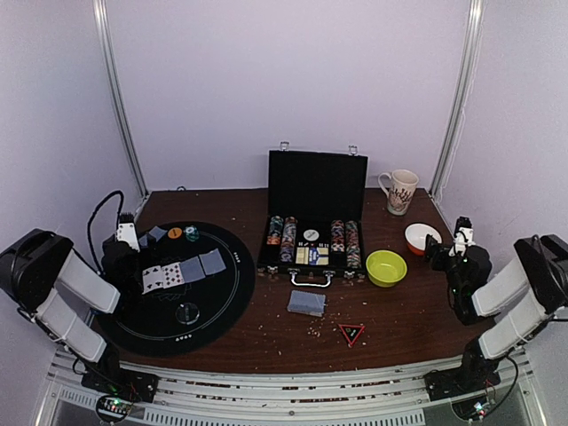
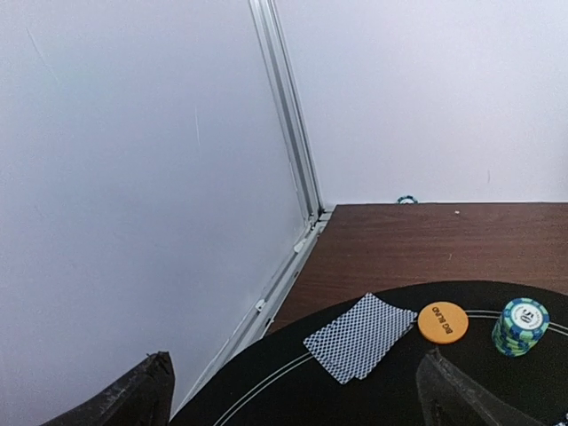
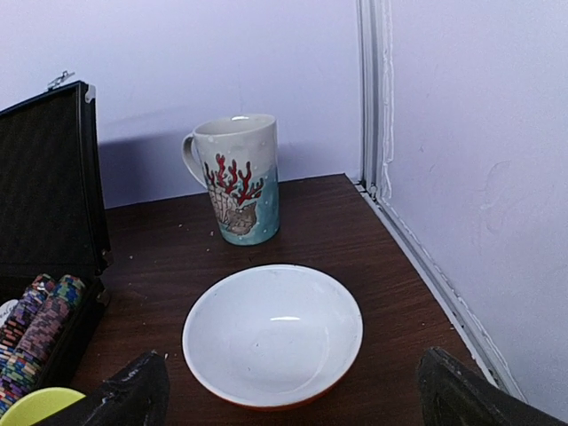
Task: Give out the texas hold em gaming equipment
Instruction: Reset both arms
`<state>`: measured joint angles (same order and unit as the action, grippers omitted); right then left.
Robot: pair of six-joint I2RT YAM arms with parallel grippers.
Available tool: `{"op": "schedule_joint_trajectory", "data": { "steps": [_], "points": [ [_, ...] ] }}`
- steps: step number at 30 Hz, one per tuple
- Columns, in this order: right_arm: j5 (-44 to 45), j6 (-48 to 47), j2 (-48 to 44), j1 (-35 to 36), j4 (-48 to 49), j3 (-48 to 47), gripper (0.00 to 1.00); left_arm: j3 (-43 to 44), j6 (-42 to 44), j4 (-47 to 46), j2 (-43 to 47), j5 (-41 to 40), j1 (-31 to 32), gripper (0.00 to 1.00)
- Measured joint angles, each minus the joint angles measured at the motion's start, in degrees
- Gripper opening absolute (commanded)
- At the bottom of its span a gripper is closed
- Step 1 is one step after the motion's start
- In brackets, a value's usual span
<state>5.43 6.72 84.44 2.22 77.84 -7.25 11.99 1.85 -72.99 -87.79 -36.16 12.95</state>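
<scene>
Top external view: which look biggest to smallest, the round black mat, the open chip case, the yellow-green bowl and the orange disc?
Largest to smallest, with clear gaps:
round black mat
open chip case
yellow-green bowl
orange disc

Left wrist: left gripper (image 2: 297, 357) fingers (image 2: 133, 398) cropped by the bottom edge, only the tips show. Right wrist: right gripper (image 3: 295, 355) likewise cropped; chip case (image 3: 49, 186) cut at the left edge; yellow-green bowl (image 3: 31, 408) a corner sliver. Top: face-up cards (image 1: 162, 277) too small to read.
</scene>
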Motion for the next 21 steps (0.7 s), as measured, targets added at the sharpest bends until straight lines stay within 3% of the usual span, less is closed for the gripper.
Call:
{"op": "schedule_joint_trajectory", "data": {
  "steps": [3,11,21],
  "points": [
    [-1.81,-0.85,4.61,0.00,2.01,-0.50,1.00,0.00,0.04,-1.95,0.09,2.34,-1.07,0.98],
    [-4.61,-2.27,4.74,-0.07,0.13,-5.11,1.00,-2.71,0.59,-8.76,-2.21,9.33,-2.84,0.98],
    [-3.74,-2.27,4.74,-0.07,-0.55,-5.14,1.00,-2.08,0.44,-8.59,-2.91,11.50,-3.76,0.98]
  ]
}}
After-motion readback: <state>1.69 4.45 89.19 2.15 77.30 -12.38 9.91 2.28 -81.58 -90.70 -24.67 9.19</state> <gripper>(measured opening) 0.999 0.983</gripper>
